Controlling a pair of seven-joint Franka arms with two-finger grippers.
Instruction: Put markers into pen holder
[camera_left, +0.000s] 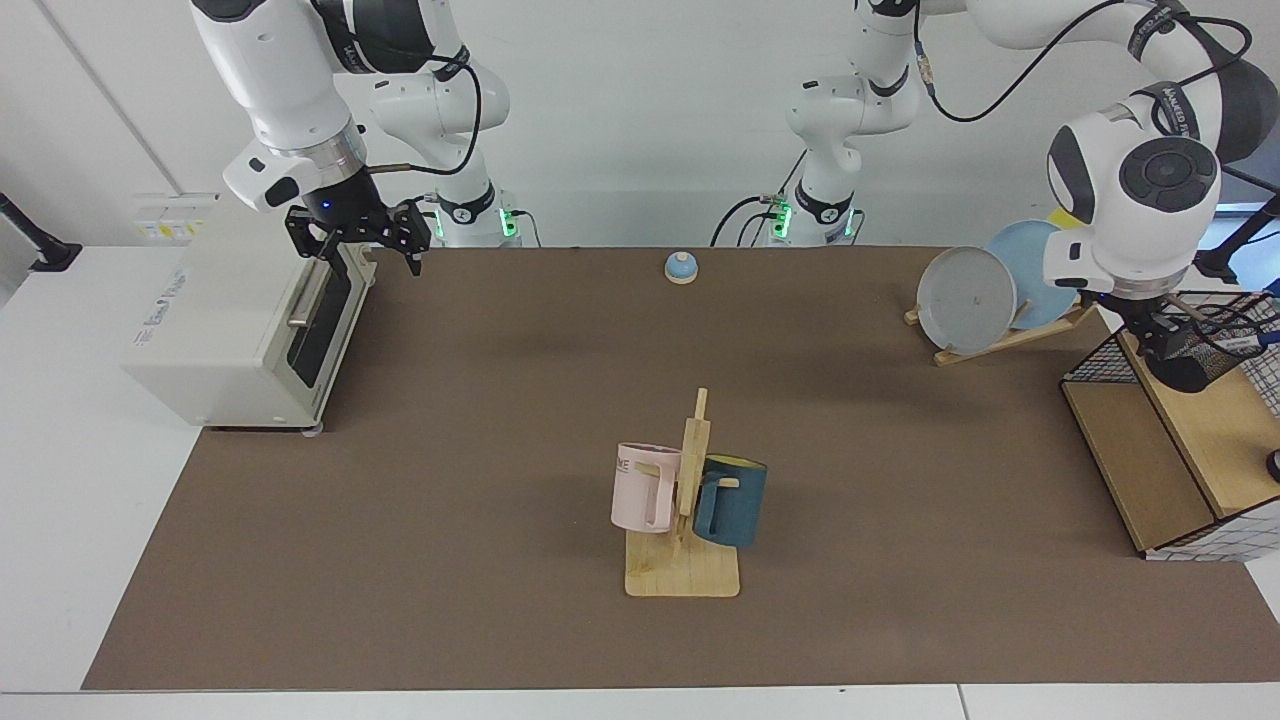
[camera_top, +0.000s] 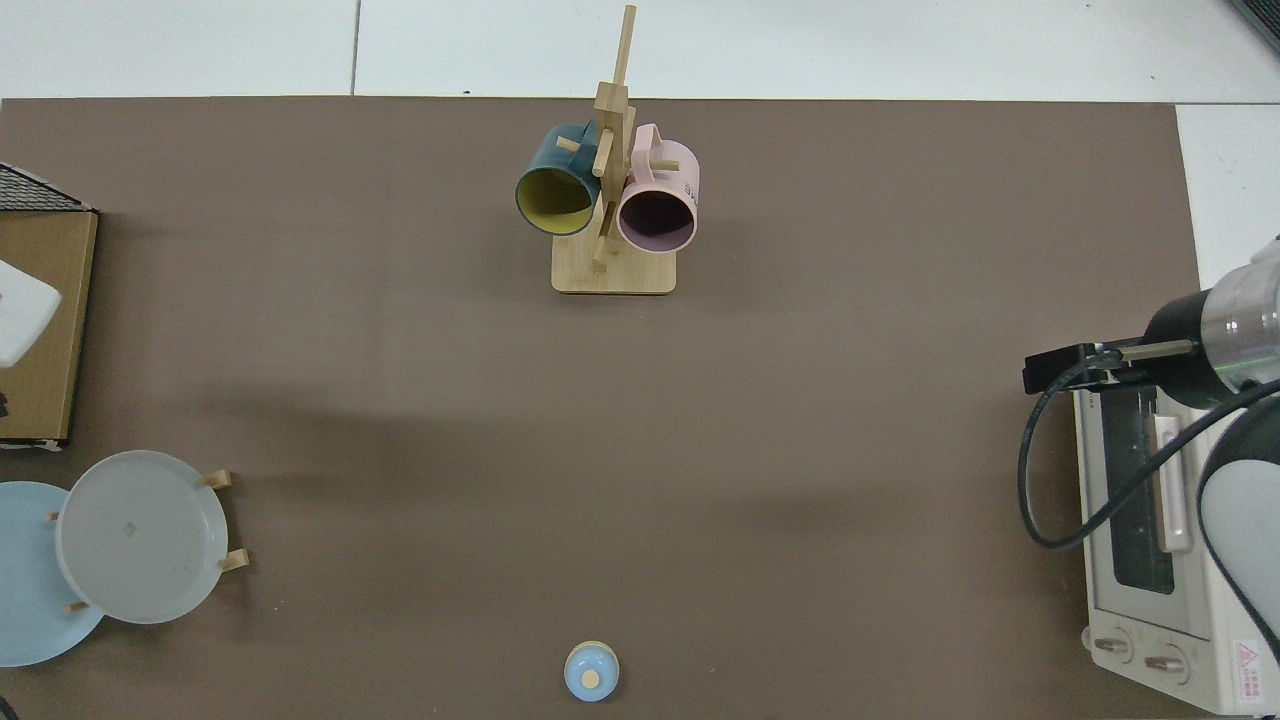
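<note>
Facing view shows my left tool (camera_left: 1165, 335) at the far edge of the desk (camera_left: 500, 450), down at the pen holder (camera_left: 1200, 352), which leans tilted above the wooden shelf of the wire basket frame (camera_left: 1215, 420). The mesh cup hides most of my fingers, so I cannot tell whether this tool is clenched on the cup or released. A marker (camera_left: 1243, 341) shows as a pale barrel with a blue end, lying through the mesh of the cup. Just beside my arm stands the plate rack (camera_left: 1005, 338), with a grey plate (camera_left: 966, 299) in front of a blue one.

My right tool (camera_left: 362, 243) waits above the top front corner of the toaster oven (camera_left: 245, 320), its fingers spread apart and holding nothing. From the top view it hangs over the oven's door edge.

Mid-desk, a pink mug (camera_left: 643, 487) and a dark blue mug (camera_left: 731, 500) hang on the wooden mug tree (camera_left: 686, 560). A small blue bell (camera_left: 681, 266) sits near the arm bases.
</note>
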